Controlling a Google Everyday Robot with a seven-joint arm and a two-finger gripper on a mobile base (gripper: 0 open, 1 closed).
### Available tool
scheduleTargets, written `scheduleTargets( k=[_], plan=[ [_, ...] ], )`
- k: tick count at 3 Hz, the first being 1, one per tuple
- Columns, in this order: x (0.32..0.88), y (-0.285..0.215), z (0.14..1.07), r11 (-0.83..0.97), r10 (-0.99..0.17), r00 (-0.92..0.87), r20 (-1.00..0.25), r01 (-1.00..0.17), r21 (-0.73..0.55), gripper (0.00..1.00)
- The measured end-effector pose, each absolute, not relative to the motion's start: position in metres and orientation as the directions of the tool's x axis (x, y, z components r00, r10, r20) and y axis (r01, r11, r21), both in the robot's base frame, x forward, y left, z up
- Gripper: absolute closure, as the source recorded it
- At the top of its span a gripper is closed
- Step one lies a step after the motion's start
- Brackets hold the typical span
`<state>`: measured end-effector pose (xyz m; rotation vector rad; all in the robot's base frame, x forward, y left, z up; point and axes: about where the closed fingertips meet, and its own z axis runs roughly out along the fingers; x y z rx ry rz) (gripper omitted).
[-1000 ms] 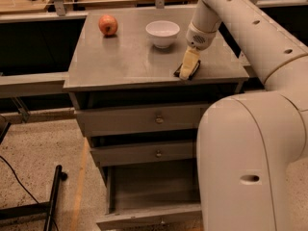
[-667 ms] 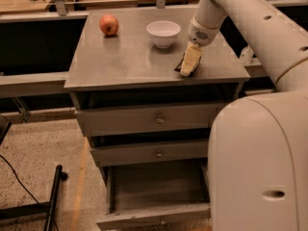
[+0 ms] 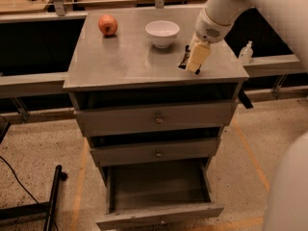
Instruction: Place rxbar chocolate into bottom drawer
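The rxbar chocolate [image 3: 184, 58] is a small black bar standing tilted on edge against the left side of my gripper's cream fingers [image 3: 198, 56]. My gripper [image 3: 194, 65] hangs just over the right front part of the cabinet top [image 3: 130, 61] and looks shut on the bar. The bottom drawer [image 3: 159, 184] is pulled out, with nothing visible in its tray, its front panel [image 3: 159, 219] near the lower edge. The two upper drawers with round knobs [image 3: 158, 120] are closed.
A white bowl [image 3: 162, 32] stands on the top just behind and left of the gripper. A red apple [image 3: 108, 25] sits at the back left. A small bottle [image 3: 246, 52] stands on a ledge to the right. A black stand [image 3: 52, 196] lies on the floor at left.
My arm's large foreground link has swung right, uncovering the drawers' right side. The gripper has stayed over the right front of the cabinet top with the bar.
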<state>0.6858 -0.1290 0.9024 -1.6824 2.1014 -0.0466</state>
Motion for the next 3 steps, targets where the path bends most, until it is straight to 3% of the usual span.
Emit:
scheduleTargets(
  k=[3],
  plan=[
    [0.620, -0.113, 0.851, 0.176, -0.958, -0.103, -0.269, -0.949, -0.262, 1.00]
  ],
)
